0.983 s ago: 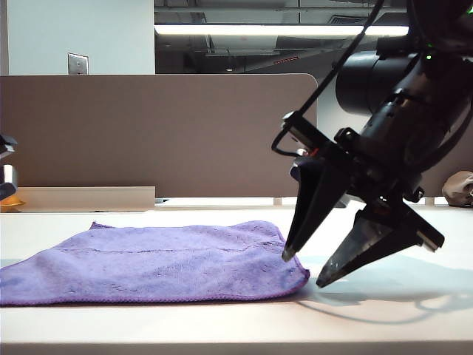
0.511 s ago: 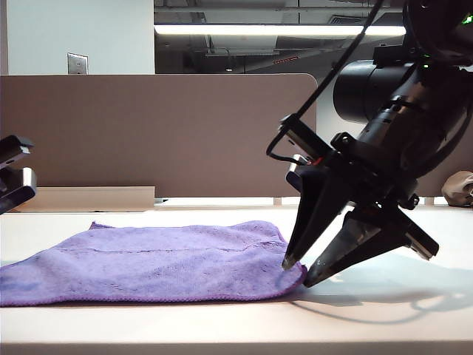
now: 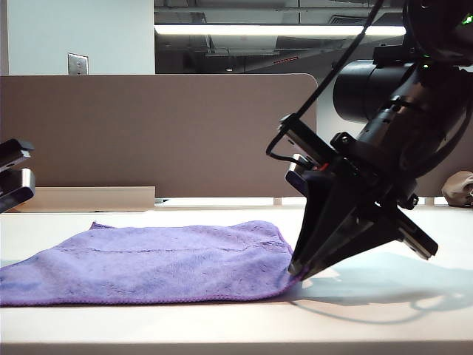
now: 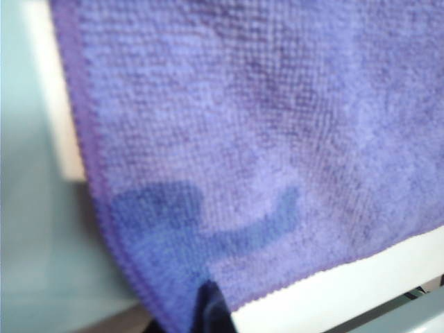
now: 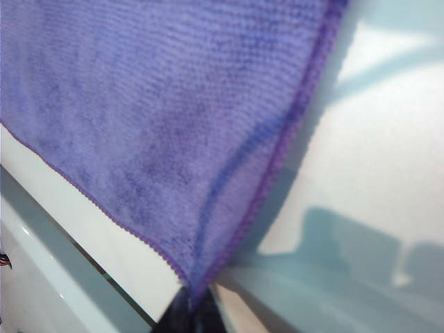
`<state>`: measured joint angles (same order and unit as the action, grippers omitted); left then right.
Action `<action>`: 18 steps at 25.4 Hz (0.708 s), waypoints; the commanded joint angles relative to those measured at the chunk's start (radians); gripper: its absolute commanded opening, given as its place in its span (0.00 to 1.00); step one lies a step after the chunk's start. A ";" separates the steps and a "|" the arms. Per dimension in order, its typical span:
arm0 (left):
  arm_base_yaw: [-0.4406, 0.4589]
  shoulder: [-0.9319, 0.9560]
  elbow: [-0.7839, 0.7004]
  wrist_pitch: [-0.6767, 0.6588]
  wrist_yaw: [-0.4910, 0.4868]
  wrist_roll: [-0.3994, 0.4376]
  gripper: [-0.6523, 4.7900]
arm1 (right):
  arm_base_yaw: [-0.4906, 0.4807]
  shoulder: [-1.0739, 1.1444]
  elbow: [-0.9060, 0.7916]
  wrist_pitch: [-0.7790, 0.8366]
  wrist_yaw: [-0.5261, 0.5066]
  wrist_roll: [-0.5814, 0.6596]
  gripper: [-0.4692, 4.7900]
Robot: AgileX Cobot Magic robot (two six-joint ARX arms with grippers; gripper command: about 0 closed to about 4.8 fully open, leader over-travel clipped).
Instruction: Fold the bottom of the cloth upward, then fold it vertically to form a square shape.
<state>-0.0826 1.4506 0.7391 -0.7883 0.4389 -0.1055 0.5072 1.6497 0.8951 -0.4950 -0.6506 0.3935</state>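
We see the cloth (image 3: 148, 262) lying flat on the white tabletop (image 3: 236, 325), spread across the left and middle of the exterior view, its near edge running along the front of the tabletop. The right gripper (image 3: 297, 272) sits at the cloth's near right corner, jaws pinched together with the corner fabric between the tips; the right wrist view confirms it, the cloth (image 5: 173, 125) narrowing to a point that disappears into the dark tips of the right gripper (image 5: 193, 305). The left gripper (image 3: 13, 181) barely shows at the left edge of the exterior view, just its body, and it looks raised above the tabletop there. In the left wrist view the cloth (image 4: 263, 139) fills the picture, with its stitched corner running down to the dark tips of the left gripper (image 4: 211, 309); both tips are visible, one on each side of the corner, closing on the fabric. We read this as the grasp stage for fold one: both arms are placed at the two near corners because lifting both together lets the bottom edge carry upward evenly. No fold is made yet. Risk: if the left corner is not actually held, the edge goes up skewed.
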 commanded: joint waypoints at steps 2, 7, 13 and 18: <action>0.002 0.006 -0.007 0.025 -0.050 0.002 0.11 | 0.002 -0.003 0.005 0.007 -0.013 -0.001 0.10; 0.002 0.005 -0.007 0.016 -0.043 0.012 0.11 | 0.004 -0.003 0.005 0.006 -0.051 -0.002 0.09; 0.000 -0.001 -0.007 -0.060 -0.006 0.036 0.11 | 0.051 -0.010 0.005 -0.049 -0.042 -0.039 0.09; 0.000 -0.045 -0.007 -0.113 -0.005 0.080 0.11 | 0.095 -0.036 0.005 -0.094 0.032 -0.065 0.09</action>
<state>-0.0818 1.4273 0.7319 -0.8783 0.4366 -0.0463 0.5964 1.6302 0.8948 -0.5812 -0.6411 0.3397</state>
